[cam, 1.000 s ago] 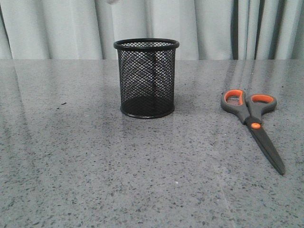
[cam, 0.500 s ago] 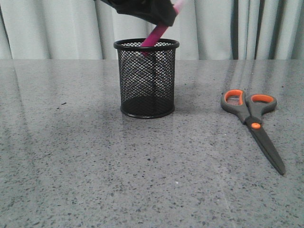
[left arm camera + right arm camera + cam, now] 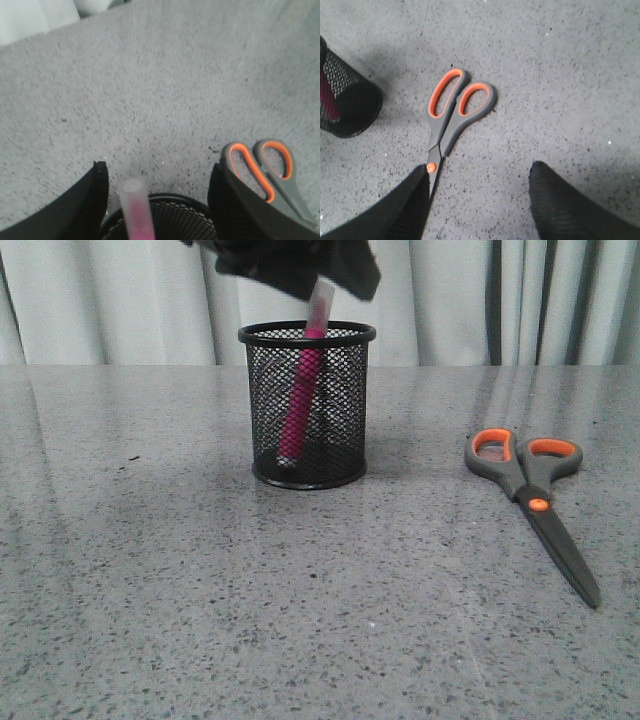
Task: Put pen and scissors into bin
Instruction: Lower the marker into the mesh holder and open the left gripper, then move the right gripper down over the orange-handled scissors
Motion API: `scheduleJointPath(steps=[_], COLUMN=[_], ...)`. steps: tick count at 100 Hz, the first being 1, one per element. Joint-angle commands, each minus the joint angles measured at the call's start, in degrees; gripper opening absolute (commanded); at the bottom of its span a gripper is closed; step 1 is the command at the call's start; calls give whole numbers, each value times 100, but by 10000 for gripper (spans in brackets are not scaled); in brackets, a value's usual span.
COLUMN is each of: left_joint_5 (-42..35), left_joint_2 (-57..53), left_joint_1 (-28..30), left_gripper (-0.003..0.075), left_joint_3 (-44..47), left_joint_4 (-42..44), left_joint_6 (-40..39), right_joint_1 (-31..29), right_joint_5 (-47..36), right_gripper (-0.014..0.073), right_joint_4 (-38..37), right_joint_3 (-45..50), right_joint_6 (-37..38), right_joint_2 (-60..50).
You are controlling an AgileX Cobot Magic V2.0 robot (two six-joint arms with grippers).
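The pen [image 3: 300,405] stands tilted inside the bin [image 3: 308,405], its pale cap poking above the rim between the spread fingers of the left gripper [image 3: 157,200]. The scissors [image 3: 535,502] lie flat on the tabletop [image 3: 150,570], under the partly open right gripper [image 3: 479,200].

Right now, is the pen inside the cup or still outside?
Inside: the pink marker stands tilted in the mesh pencil cup, its lower end at the base, its pale cap above the rim.

The front view shows the scissors' [image 3: 451,111] blades.
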Motion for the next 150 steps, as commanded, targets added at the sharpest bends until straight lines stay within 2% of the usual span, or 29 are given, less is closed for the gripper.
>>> scheduleJointPath(steps=[1, 14, 26, 41, 55, 73, 89, 98, 108, 129, 139, 150], left_joint_5=[-343, -158, 321, 618, 528, 129, -81, -98, -106, -121, -121, -121], left_joint_2=[-594, -1034, -1442, -1937, -2468, -3093, -3451, -3511, -3520, -3520, -3520, -3520], left_joint_1=[116, 489, 1039, 1793, 2304, 2694, 2731, 2731, 2731, 2731, 2731, 2731], left_gripper=[392, 344, 283, 216, 211, 211, 211, 211, 211, 211, 211, 211], left_joint_3=[-162, -162, -162, -96, 287, 1016, 1378, 1404, 1404, 1404, 1404, 1404], left_joint_4=[-11, -7, -7, -7, -7, -7, -7, -7, -7, -28, -28, -31], left_joint_6=[-29, -29, -29, -19, -19, -19, -19, -19, -19, -19, -19, -19], right_joint_1=[-23, -23, -23, -3, -3, -3, 145, 415, 1015, 2336, 2598, 2610], right_joint_5=[-571, -559, -503, -63, 376, 1043, 1359, 1513, 1495, 1153, 1153, 1145], right_gripper=[395, 395, 393, 393, 393, 393, 393, 393, 393, 393, 393, 393], right_joint_4=[105, 169, 201, 788, 1406, 1419, 1318, 741, -169, -1997, -2247, -2247], right_joint_3=[-204, -204, -204, -204, -204, -430, -932, -1205, -1557, -2040, -2207, -2342], right_joint_6=[-55, -55, -107, -957, -1595, -1951, -1975, -1454, -636, 1622, 2206, 2461], right_joint_2=[9, 9, 9, 191, 588, 1185, 1674, 1895, 2046, 2568, 2997, 3443])
